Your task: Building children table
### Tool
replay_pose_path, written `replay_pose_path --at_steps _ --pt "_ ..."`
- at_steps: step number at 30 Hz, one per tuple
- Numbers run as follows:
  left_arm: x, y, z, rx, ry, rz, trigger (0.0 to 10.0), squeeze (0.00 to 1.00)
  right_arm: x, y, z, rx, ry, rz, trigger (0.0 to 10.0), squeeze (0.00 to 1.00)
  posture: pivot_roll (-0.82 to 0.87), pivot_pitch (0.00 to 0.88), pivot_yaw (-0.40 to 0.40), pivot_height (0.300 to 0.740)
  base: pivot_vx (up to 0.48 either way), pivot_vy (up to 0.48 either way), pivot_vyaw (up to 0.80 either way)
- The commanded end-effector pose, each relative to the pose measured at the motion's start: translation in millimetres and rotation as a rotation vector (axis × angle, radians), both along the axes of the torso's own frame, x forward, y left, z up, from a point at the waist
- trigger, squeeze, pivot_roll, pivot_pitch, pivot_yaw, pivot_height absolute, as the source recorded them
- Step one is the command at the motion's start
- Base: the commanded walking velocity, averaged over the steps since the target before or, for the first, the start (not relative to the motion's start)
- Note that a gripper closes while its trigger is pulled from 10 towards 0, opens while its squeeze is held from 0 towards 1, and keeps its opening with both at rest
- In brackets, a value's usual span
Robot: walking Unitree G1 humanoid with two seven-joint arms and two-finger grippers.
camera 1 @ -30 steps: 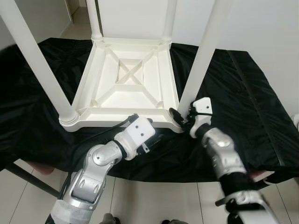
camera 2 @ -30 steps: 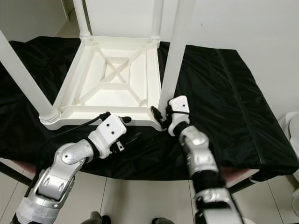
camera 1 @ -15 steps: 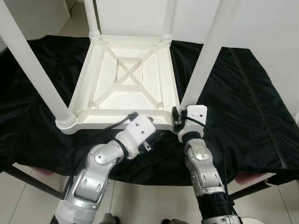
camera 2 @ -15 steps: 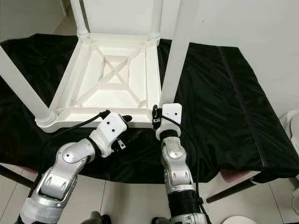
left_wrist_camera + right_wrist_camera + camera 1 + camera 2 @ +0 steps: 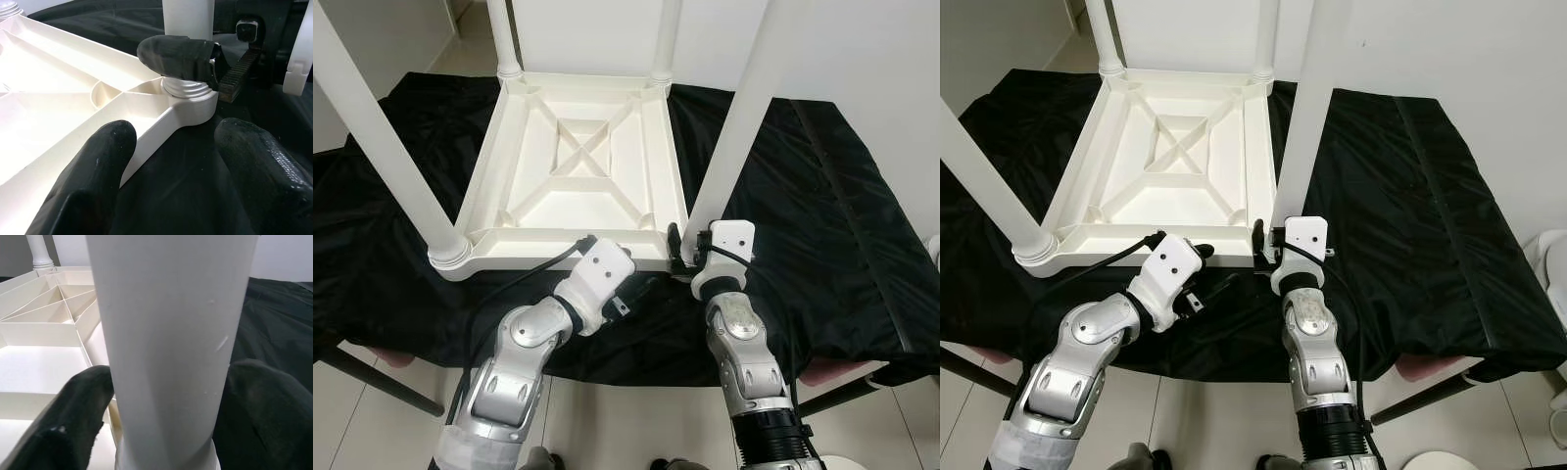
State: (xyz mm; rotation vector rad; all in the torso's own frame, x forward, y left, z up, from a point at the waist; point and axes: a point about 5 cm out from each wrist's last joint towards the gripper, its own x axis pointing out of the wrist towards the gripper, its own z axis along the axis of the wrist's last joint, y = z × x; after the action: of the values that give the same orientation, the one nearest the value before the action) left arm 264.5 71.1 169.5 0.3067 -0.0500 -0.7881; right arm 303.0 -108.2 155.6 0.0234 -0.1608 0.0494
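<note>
Surface: black cloth (image 5: 803, 196) under upturned table (image 5: 578, 176).
Right gripper (image 5: 161, 411): my fingers straddle leg (image 5: 729, 147), open around it.
Left gripper (image 5: 171, 161): open, at table's near corner; wrist view shows leg's threaded base.

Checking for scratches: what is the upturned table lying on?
The white table lies on a black cloth. The surface under that cloth is mostly covered, with only pinkish edges showing at the front corners.

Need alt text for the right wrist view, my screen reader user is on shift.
A thick white plastic table leg stands upright between the right pincer's two black fingers, one on each side. The white ribbed underside of the upturned table lies behind, on black cloth.
</note>
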Motion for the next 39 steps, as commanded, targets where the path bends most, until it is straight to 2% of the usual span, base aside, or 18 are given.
replay_pose_path --at_steps 1,4,5,6,12,17,20,22,27,32,34,37,39 --pt "3.0 6.5 1 -0.025 -0.027 0.165 10.0 0.0 -5.5 0.4 -7 0.01 0.028 0.009 10.0 1.0 -0.08 0.085 -0.02 0.74 0.0 0.0 0.0" --pt "5.2 6.1 1 -0.018 -0.038 0.183 10.0 0.0 -3.9 -5.3 -6 -0.004 0.024 0.004 10.0 1.0 -0.09 0.084 -0.019 0.74 0.0 0.0 0.0" --pt "6.2 6.0 0 -0.013 -0.036 0.187 10.0 0.0 -3.8 -7.4 -6 -0.009 0.019 0.007 10.0 0.95 -0.09 0.079 -0.017 0.74 0.0 0.0 0.0" --pt "6.5 5.9 1 -0.012 -0.033 0.188 10.0 0.0 -4.9 -8.2 -5 0.0 0.014 0.019 10.0 0.0 -0.09 0.08 -0.014 0.74 0.0 0.0 0.0" --pt "6.2 6.5 1 -0.005 -0.031 0.173 10.0 0.0 -7.6 -12.0 -5 0.007 -0.001 0.037 10.0 0.0 -0.09 0.084 -0.009 0.74 0.0 0.0 0.0" --pt "4.2 5.2 0 -0.005 -0.02 0.136 10.0 0.0 -9.0 -15.1 -1 0.025 -0.026 0.122 10.0 0.0 -0.1 0.089 -0.003 0.74 0.0 0.0 0.0" --pt "2.1 3.8 0 -0.023 -0.002 0.095 10.0 0.0 -8.4 -16.5 2 0.002 -0.048 0.183 10.0 0.0 -0.11 0.092 -0.004 0.74 0.0 0.0 0.0" --pt "1.9 4.0 -3 0.006 -0.01 0.06 10.0 0.0 -5.1 -20.0 4 -0.024 -0.054 0.247 10.0 0.0 -0.12 0.094 -0.005 0.74 0.0 0.0 0.0" --pt "2.3 3.5 -2 -0.003 -0.002 0.048 10.0 0.0 -2.8 -22.0 4 -0.06 -0.057 0.303 10.0 0.0 -0.12 0.096 0.0 0.74 0.0 0.0 0.0" --pt "-0.3 2.9 -4 -0.018 0.031 0.009 10.0 0.0 1.0 -24.7 1 -0.121 -0.046 0.414 10.0 0.0 -0.13 0.086 0.014 0.74 0.0 0.0 0.0" --pt "-0.3 2.9 -4 -0.018 0.031 0.009 10.0 0.0 1.0 -24.7 1 -0.121 -0.046 0.414 10.0 0.0 -0.13 0.086 0.014 0.74 0.0 0.0 0.0" --pt "-0.5 2.7 -8 0.022 0.033 -0.031 10.0 0.0 9.8 -33.9 -6 -0.212 -0.008 0.528 10.0 0.0 -0.12 0.059 0.031 0.74 0.0 0.0 0.0" --pt "-0.5 2.7 -8 0.022 0.033 -0.031 10.0 0.0 9.8 -33.9 -6 -0.212 -0.008 0.528 10.0 0.0 -0.12 0.059 0.031 0.74 0.0 0.0 0.0"
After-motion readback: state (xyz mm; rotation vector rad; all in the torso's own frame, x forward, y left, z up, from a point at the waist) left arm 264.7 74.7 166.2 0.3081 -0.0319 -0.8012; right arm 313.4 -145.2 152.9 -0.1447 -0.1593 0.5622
